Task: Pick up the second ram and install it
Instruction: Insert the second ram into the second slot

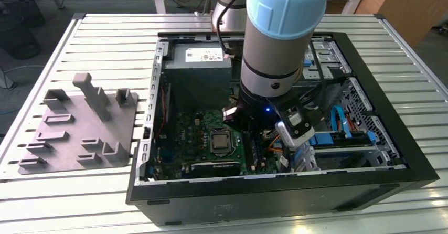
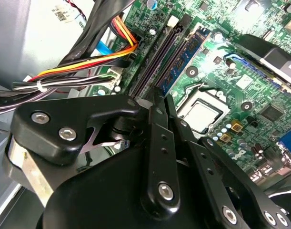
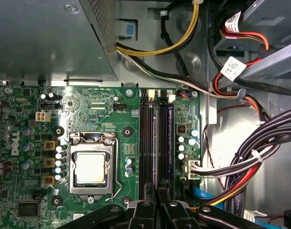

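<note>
In the second wrist view the second ram (image 2: 183,62), a dark stick with blue-labelled chips, stands in the memory slot nearest the processor socket (image 2: 202,112). My gripper (image 2: 158,98) is shut, its black fingers pressed together with their tips at the near end of that stick. I cannot tell whether they touch it. The first wrist view shows the gripper (image 3: 157,188) at the end of the row of memory slots (image 3: 157,138), beside the socket (image 3: 90,167). From the exterior view the gripper (image 1: 252,131) reaches down inside the open computer case (image 1: 280,192).
A grey fixture (image 1: 77,129) with upright posts lies on the slatted table at the exterior view's left. Bundled cables (image 3: 240,162) run close beside the slots. The power supply (image 1: 199,66) and drive cages (image 1: 357,134) crowd the case interior.
</note>
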`<state>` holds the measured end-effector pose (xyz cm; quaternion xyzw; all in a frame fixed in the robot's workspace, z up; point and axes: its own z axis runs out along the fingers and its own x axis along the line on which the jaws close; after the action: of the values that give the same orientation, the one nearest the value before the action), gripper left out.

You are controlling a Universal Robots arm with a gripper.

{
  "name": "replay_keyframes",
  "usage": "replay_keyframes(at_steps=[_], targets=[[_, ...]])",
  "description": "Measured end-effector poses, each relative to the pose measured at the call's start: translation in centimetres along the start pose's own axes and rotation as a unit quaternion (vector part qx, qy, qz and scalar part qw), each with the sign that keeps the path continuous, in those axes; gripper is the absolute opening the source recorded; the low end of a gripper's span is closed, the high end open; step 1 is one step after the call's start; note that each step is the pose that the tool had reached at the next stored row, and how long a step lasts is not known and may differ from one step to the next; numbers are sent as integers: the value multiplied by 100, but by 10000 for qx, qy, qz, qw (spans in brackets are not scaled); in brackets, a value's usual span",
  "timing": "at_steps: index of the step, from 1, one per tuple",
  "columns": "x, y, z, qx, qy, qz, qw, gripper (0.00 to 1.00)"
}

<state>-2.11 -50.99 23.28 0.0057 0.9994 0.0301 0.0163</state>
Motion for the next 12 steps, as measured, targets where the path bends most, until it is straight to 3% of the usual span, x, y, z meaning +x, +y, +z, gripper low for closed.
replay_keyframes(at_steps=[12], targets=[[3,-6,94,4,0,0,10000,14]])
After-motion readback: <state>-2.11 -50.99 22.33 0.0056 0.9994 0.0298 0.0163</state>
